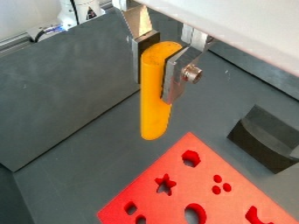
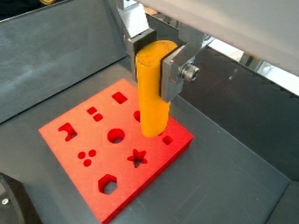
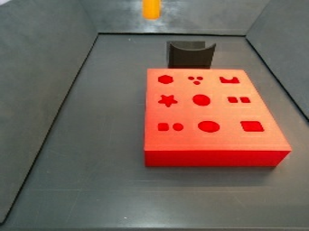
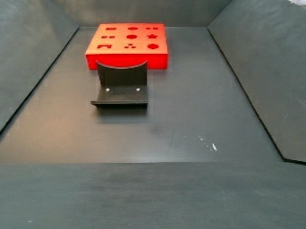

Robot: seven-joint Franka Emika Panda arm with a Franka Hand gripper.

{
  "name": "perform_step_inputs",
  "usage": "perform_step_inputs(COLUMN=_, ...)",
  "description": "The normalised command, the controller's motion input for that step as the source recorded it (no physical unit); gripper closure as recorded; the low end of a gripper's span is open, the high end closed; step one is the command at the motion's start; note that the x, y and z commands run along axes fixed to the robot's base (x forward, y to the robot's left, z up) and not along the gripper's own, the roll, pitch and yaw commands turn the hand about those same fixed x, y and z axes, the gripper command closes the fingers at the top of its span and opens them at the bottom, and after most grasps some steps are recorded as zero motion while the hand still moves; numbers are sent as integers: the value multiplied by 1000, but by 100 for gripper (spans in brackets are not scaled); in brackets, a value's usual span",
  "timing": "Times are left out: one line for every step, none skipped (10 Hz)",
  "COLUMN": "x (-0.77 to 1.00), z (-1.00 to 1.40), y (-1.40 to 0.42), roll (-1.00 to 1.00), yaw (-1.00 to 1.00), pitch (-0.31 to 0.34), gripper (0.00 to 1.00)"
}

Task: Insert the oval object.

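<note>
My gripper point(image 1: 160, 66) is shut on the oval object point(image 1: 156, 105), a long orange-yellow peg held upright between the silver fingers point(image 1: 180, 77); it shows in both wrist views point(image 2: 156, 87). The peg hangs well above the floor, apart from the red block point(image 2: 105, 149). In a side view only the peg's lower end point(image 3: 151, 9) shows at the top edge, beyond the fixture, and the gripper is out of frame. The red block point(image 3: 211, 126) lies flat, its top full of shaped holes, among them an oval hole point(image 3: 208, 126). The red block also shows in a wrist view point(image 1: 198, 184).
The dark fixture point(image 3: 190, 52) stands on the floor right behind the red block; it also shows in the wrist views point(image 1: 268, 136) and a side view point(image 4: 121, 89). Grey walls point(image 3: 49, 108) enclose the dark floor on the sides and back.
</note>
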Motion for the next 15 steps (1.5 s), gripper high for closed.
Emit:
perform_step_inputs(x=0, z=0, y=0, roll=-14, yaw=0, pitch=-10, gripper=100)
perform_step_inputs(x=0, z=-6, y=0, roll=0, yaw=0, pitch=-16, gripper=100)
perform_step_inputs(x=14, z=-143, y=-117, roll=0, yaw=0, pitch=0, gripper=100)
perform_step_inputs(x=269, z=-123, y=-251, roll=0, yaw=0, pitch=0, gripper=100)
perform_step_inputs(x=349, z=-146, y=-274, roll=0, yaw=0, pitch=0, gripper=100)
perform_step_inputs(x=563, z=-169, y=-291, roll=0, yaw=-166, pitch=0, gripper=100)
perform_step_inputs(x=734, z=-229, y=-320, roll=0, yaw=-249, pitch=-9, gripper=100)
perform_step_inputs(x=811, z=-271, y=-331, roll=57, yaw=-243, pitch=0, gripper=100)
perform_step_inputs(x=806, z=-337, y=-289, roll=116, yaw=-246, pitch=0, gripper=100)
perform_step_inputs(x=677, z=-411, y=-349, roll=200, yaw=-337, pitch=-21, gripper=100)
perform_step_inputs(x=414, z=-489, y=-400, roll=249, yaw=-574, pitch=-97, gripper=100)
perform_step_inputs(x=166, z=-397, y=-383, roll=211, yaw=-774, pitch=-116, gripper=100)
perform_step_inputs(x=166, z=-389, y=-380, roll=210, yaw=-780, pitch=-116, gripper=100)
perform_step_inputs(x=154, z=-346, y=-340, roll=184, yaw=-811, pitch=-104, gripper=100)
perform_step_inputs(x=86, z=-291, y=-183, roll=121, yaw=-923, pitch=-66, gripper=100)
